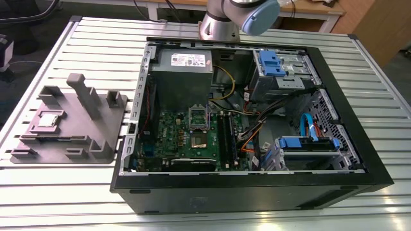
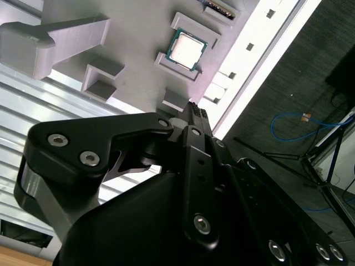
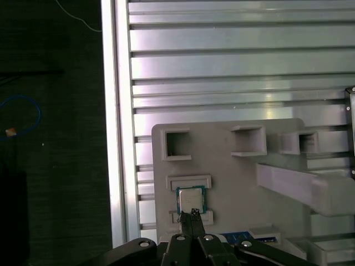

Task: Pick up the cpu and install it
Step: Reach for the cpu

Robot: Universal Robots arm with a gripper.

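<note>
The cpu point(image 1: 50, 119) is a small silver-topped square chip lying flat in a recess of the grey fixture point(image 1: 96, 139), which stands on the slatted table at the exterior view's left. Both wrist views look down on it: the cpu point(image 2: 188, 49) and the cpu point(image 3: 190, 199) lie in the same framed pocket. My gripper point(image 3: 193, 214) hangs above the fixture, its black fingers point(image 2: 195, 115) brought together to a point with nothing between them. In the first wrist view the tip lines up with the chip's edge. The tip is well above the chip.
An open black computer case point(image 1: 359, 159) takes up the table's middle and the exterior view's right. Inside lie the motherboard with its metal-framed socket point(image 1: 198, 126), a grey power supply point(image 1: 183, 65), cables and blue drive brackets point(image 1: 270, 62). A tall grey post rises from the fixture.
</note>
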